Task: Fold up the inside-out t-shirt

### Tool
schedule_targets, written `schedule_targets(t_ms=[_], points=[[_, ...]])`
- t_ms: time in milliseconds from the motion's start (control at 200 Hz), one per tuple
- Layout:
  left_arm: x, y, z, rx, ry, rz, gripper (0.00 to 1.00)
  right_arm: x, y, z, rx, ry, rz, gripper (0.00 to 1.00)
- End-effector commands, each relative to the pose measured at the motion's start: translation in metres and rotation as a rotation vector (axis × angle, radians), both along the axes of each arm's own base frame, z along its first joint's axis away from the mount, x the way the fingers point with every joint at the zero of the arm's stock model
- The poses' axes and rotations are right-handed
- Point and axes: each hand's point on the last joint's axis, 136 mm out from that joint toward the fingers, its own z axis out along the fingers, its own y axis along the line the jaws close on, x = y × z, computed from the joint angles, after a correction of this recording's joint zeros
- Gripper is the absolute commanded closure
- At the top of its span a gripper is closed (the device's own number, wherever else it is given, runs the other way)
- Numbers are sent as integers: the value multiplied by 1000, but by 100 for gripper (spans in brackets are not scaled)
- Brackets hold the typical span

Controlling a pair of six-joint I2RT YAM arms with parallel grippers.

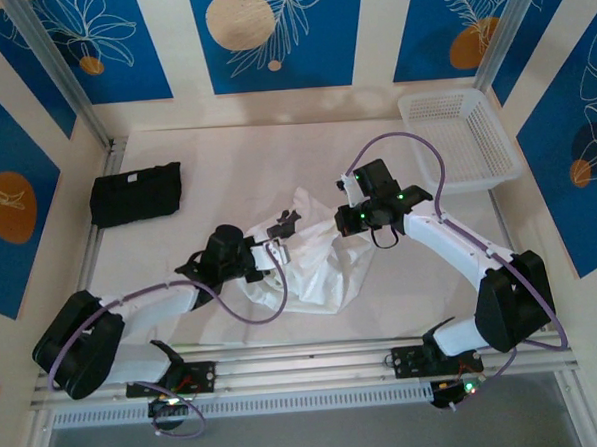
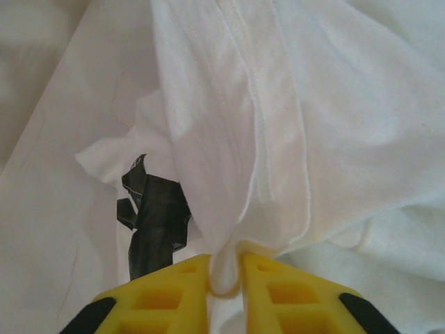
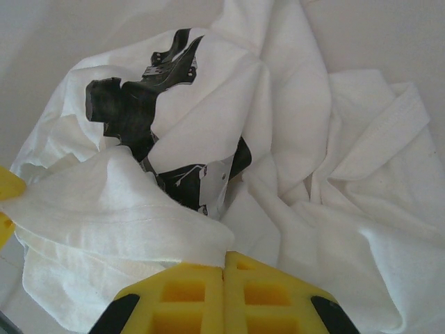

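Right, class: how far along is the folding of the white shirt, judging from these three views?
Done: nothing folded yet; the shirt lies crumpled in a heap. In hand: the left gripper pinches a hemmed fold; the right gripper is shut at the shirt's far side. Left: spread it flat, then make every fold.

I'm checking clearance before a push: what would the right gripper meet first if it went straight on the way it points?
The right gripper would meet the white t-shirt first: its edge is already pinched in the shut jaws, and the rest lies right before them.
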Motion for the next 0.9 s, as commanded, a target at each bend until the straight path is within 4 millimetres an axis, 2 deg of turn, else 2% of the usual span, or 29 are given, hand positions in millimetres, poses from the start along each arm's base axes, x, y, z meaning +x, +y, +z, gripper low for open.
schedule_targets(t_ms=[0,205,340,445,645,720,890], points=[[0,-7,11,-39,17,-38,88,6,1,15,20,-37,7,100],[-12,-4,23,-108,59,-66,100,11,-3,16,20,-44,-17,100],[-12,-1,44,-235,79,-27,100,12,5,27,83,-50,-12,100],[3,12,75,-405,63,116,100,6,24,50,228,-59,38,100],[24,45,144,-734,124,361,100,-6,44,101,445,-144,104,100],[31,59,164,-833,180,468,100,-11,48,116,507,-183,122,100],[25,60,200,-918,273,473,100,-13,48,134,547,-249,131,99]])
